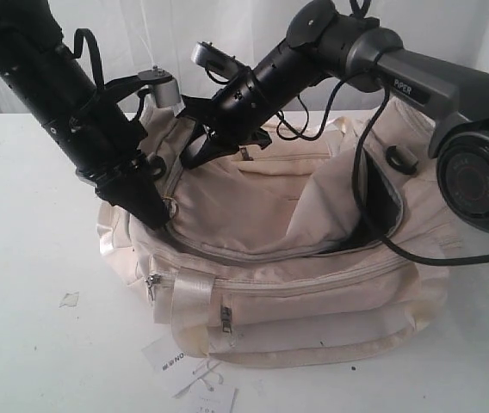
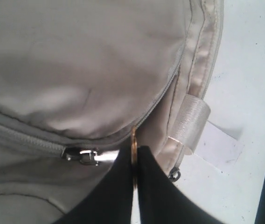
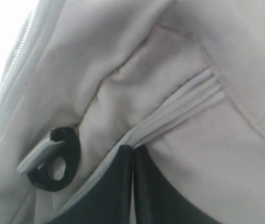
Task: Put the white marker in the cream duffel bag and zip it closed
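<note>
Exterior view: a white bench (image 1: 21, 258) carries the cream duffel bag (image 1: 296, 284), which sits with its main opening facing up. The main zip is closed only along the bag's left end and gapes from the left corner along the front to the right end, where dark lining (image 1: 382, 206) shows. The left arm (image 1: 64, 95) slants down to the bag's left end. The right arm (image 1: 417, 82) reaches across above the bag to its upper left rim, and a black cable (image 1: 374, 224) droops from it over the open mouth. The left claw (image 1: 154, 215) sits at the bag's left corner. In the left wrist view its dark fingers (image 2: 118, 186) are pressed together on a thin gold-coloured ring (image 2: 133, 144), just beside the silver zip slider (image 2: 81, 155). The right claw (image 1: 191, 153) has its tips against the fabric at the bag's top. In the right wrist view its fingers (image 3: 116, 186) are closed tight at the edge of a grey zip tape (image 3: 179, 112), and whether they grip cloth cannot be told. A black end ring (image 3: 53, 161) hangs near them on the bag. White paper hang tags (image 1: 193, 370) lie on the bench at the bag's front left corner, and a small pale scrap (image 1: 71, 298) lies well to the bag's left. The white marker shows in no view, so its place cannot be told.
</note>
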